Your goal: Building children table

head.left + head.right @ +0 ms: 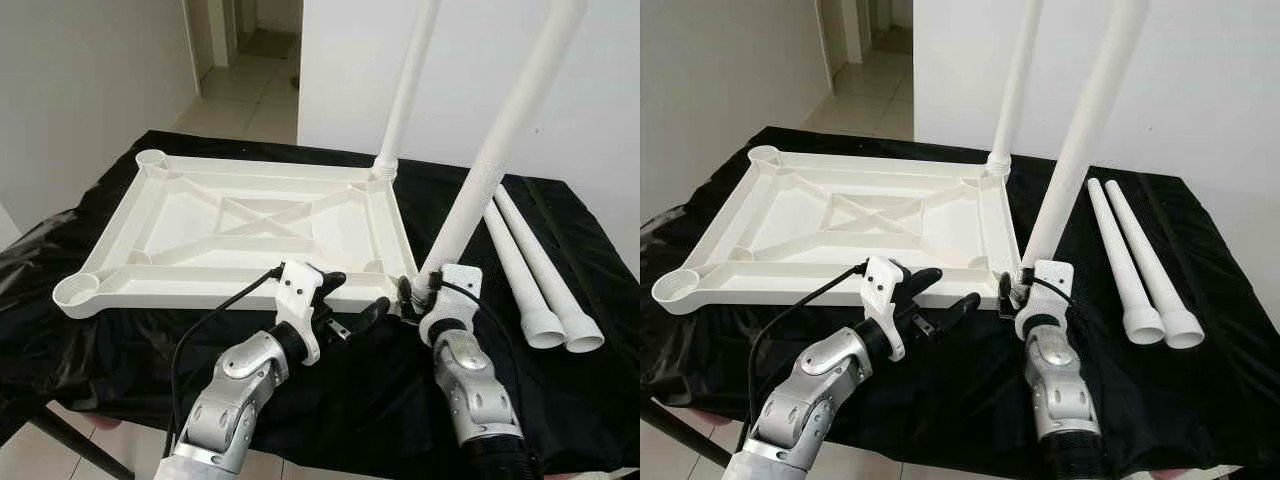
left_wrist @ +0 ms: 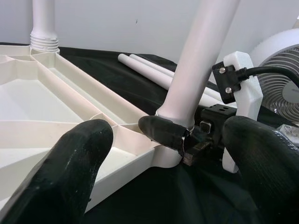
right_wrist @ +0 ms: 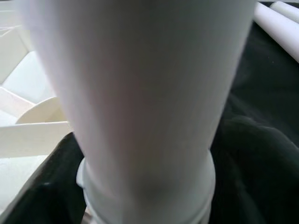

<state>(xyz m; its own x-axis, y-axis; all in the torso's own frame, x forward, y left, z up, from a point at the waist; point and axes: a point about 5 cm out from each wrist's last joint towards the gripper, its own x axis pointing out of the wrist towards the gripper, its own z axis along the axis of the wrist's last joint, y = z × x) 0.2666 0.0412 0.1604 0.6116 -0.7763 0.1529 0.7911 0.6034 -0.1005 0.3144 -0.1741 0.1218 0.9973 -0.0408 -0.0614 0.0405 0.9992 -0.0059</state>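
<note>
While the white plastic tabletop [image 1: 250,225] lies upside down on the black cloth [image 1: 560,230] that covers the work surface, two legs are standing in its corner sockets. One upright leg [image 1: 408,90] is fitted into the far socket at about 1 o'clock of the tabletop. A second, tilted leg [image 1: 500,140] is set at the near socket at about 4 o'clock, and it leans toward 1 o'clock as it rises.

The right gripper [image 1: 418,292] is seen at the base of this tilted leg, and its fingers are closed around the lower end of the leg, just above the socket. In the right wrist view the leg [image 3: 140,93] is very close to the camera, with the threaded collar at its bottom.

The left gripper [image 1: 352,300] is held just beside the near edge of the tabletop, at about 5 o'clock of it. Its fingers [image 2: 70,172] are spread wide and nothing is held between them; they point toward the right gripper and the leg base.

Two loose legs [image 1: 535,270] are laid side by side on the cloth at 3 o'clock of the tabletop, touching each other, with their wide ends toward the robot. The sockets at about 11 o'clock [image 1: 152,158] and 7 o'clock [image 1: 76,292] are empty. A white fan [image 2: 280,65] is seen in the left wrist view.
</note>
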